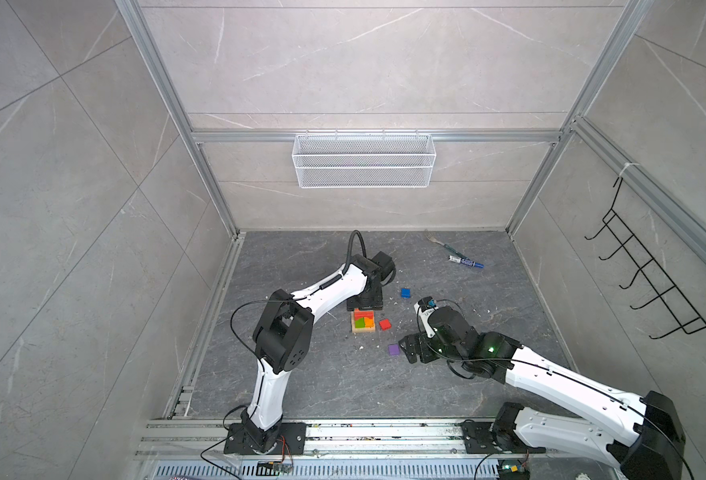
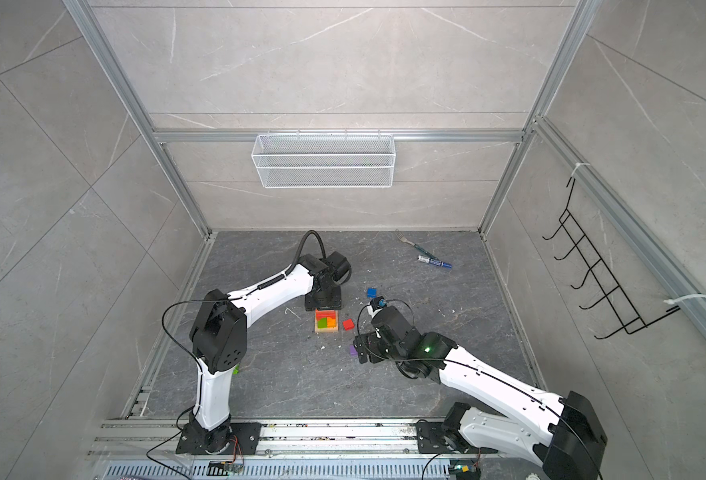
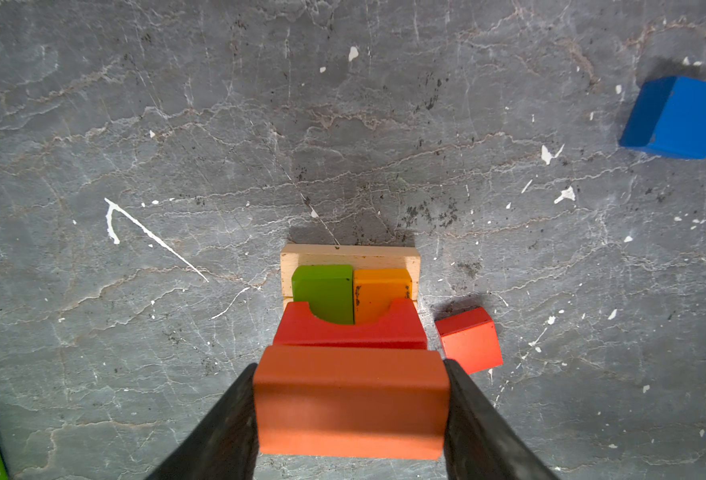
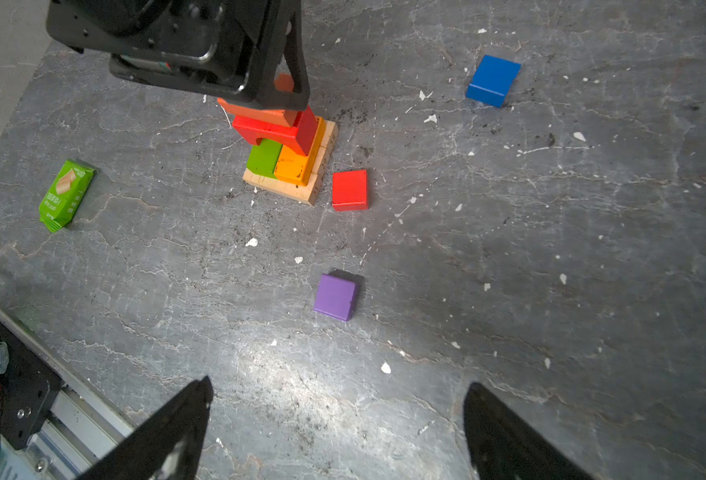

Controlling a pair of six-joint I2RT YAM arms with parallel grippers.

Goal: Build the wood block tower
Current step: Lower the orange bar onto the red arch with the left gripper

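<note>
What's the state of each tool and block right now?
tower: upright, red arch set on top.
left tool: shut on red-orange block.
red-orange block: gripped, at the red arch; contact unclear.
right tool: open, empty, above the table.
red cube: loose, beside the tower base.
blue cube: loose, apart.
purple cube: loose, apart.

In both top views the red cube (image 1: 385, 324) crowds the tower (image 1: 363, 323) on its right; the left arm (image 1: 326, 295) hangs over it. The desk (image 1: 322, 386) at lower centre lies open.
</note>
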